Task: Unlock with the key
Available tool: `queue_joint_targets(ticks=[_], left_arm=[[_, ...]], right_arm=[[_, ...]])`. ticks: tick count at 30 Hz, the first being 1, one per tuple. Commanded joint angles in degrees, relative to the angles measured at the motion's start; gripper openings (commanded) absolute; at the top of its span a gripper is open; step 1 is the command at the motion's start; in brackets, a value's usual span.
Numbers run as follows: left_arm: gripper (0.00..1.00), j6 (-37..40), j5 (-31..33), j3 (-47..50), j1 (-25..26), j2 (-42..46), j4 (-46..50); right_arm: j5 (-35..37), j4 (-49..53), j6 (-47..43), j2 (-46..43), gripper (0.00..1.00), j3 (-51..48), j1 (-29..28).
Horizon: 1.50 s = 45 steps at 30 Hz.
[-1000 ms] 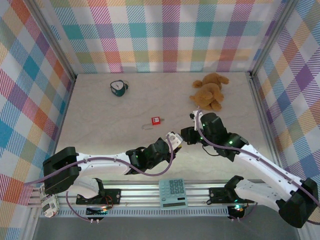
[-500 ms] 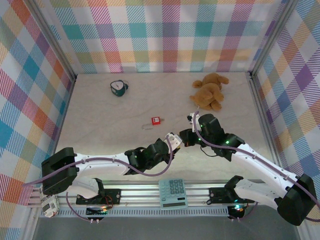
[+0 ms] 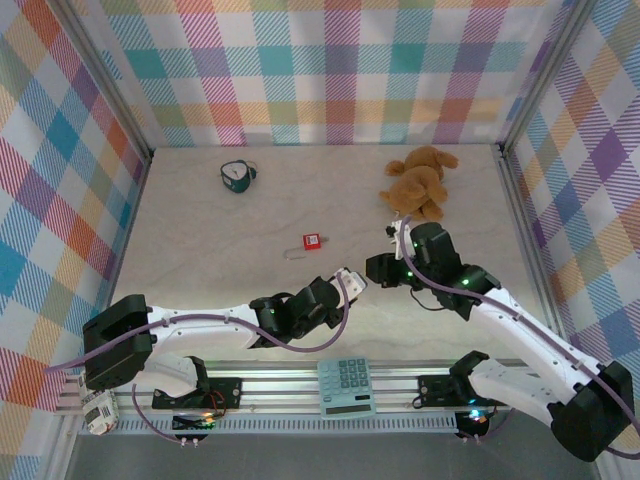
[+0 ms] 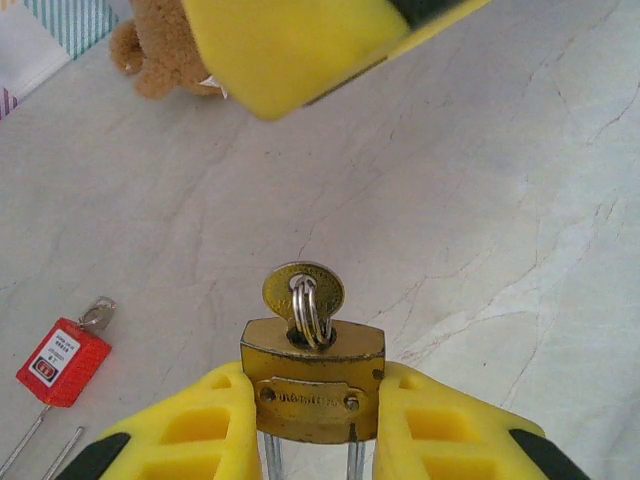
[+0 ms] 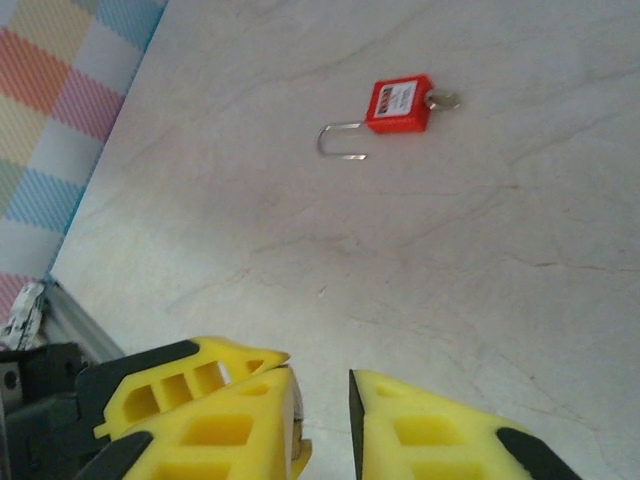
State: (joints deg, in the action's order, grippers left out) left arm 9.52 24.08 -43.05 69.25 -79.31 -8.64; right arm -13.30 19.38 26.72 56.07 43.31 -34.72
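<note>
Just now backed the right tool (image 5: pixel 322 400) off toward 3 o'clock, jaws parted and empty, letting go of the key (image 4: pixel 303 290), left seated in the brass lock (image 4: pixel 312 385) pinched tight by the left tool (image 3: pixel 348 281). Suggests turn done or regrip due; cannot tell if shackle (image 4: pixel 271 458) freed. Nearby: red lock (image 3: pixel 314 241) at 11 o'clock, bear (image 3: pixel 420 183) at 1, well apart; nothing blocking.

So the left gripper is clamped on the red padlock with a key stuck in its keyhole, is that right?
No, the left gripper is clamped on the brass padlock, with a key stuck in its keyhole. The left wrist view shows it; the red padlock lies apart on the table.
</note>
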Motion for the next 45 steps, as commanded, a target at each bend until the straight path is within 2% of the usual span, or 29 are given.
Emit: queue_joint_targets(ticks=[1, 11, 22, 30, 39, 45], left_arm=[[0.19, 1.4, 0.1, -2.5, 0.0, 0.8, 1.8], [0.19, 3.1, -0.3, -4.0, 0.0, 0.6, 3.5], [0.18, 3.7, 0.3, -4.5, 0.0, 0.3, 3.4], [0.18, 4.6, 0.3, -5.3, 0.0, -0.6, 3.6], [0.18, 5.3, 1.6, -5.8, 0.0, -1.3, 3.2], [0.18, 7.8, 7.0, -7.0, 0.1, -3.8, 1.3]], right_arm=[[-6.3, -2.0, -0.5, 1.4, 0.26, 0.7, 0.1], [-7.8, -3.4, -0.4, 4.6, 0.27, 0.4, 0.1], [-9.5, -4.0, 0.2, 6.2, 0.22, -0.8, 0.1], [-10.8, -4.7, 1.0, 6.5, 0.24, -1.8, -0.1], [-10.3, -5.0, 1.9, 6.2, 0.1, -2.4, -0.4], [-6.4, -7.0, 7.8, 6.6, 0.05, -4.2, -2.6]])
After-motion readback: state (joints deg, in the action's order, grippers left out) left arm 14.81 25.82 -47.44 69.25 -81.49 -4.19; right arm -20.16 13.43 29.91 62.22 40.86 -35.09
